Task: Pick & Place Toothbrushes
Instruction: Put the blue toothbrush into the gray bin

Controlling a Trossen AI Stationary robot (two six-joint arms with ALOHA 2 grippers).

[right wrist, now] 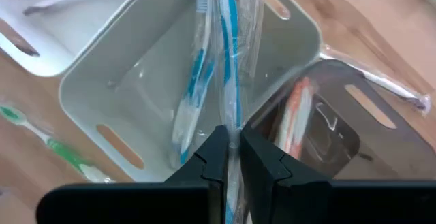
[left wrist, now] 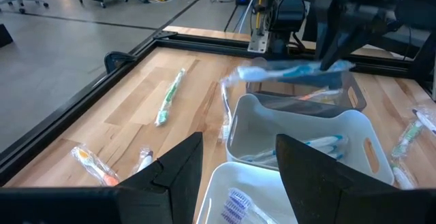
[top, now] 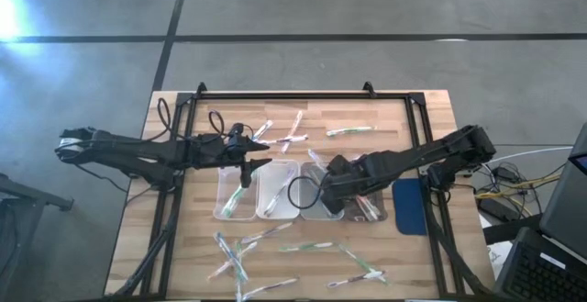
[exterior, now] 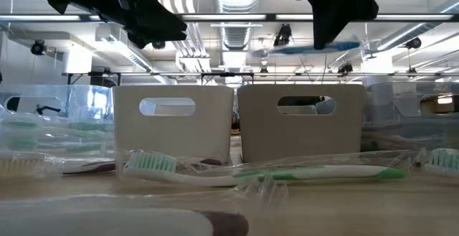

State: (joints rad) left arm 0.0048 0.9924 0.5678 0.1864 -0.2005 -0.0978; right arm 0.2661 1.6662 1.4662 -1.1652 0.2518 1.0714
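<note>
A row of trays stands mid-table, among them a white tray point(right wrist: 88, 81) with a blue toothbrush point(right wrist: 187, 108) lying in it. Beside it is a clear tray point(right wrist: 340, 135) with an orange toothbrush point(right wrist: 294, 118). My right gripper point(right wrist: 233, 139) hangs over these two, shut on a wrapped blue toothbrush point(left wrist: 293, 71). My left gripper point(left wrist: 238, 149) hovers open over the left trays point(top: 237, 192) with nothing between its fingers. Loose wrapped toothbrushes lie on the wood at the far side point(top: 348, 131) and near side point(top: 238, 251). My right gripper pinches the wrapped blue toothbrush between its two fingers point(left wrist: 337, 50), near one end point(right wrist: 231, 118). The fingers come steeply from above and lie across it. The toothbrush hangs about level point(exterior: 315, 48), lifted clear above the white tray.
A black frame point(top: 303, 95) rims the table. A blue pad point(top: 410, 206) lies at the right of the trays. A green toothbrush point(exterior: 287, 173) lies close to the near edge. A dark cable loop point(top: 303, 192) hangs by my right gripper.
</note>
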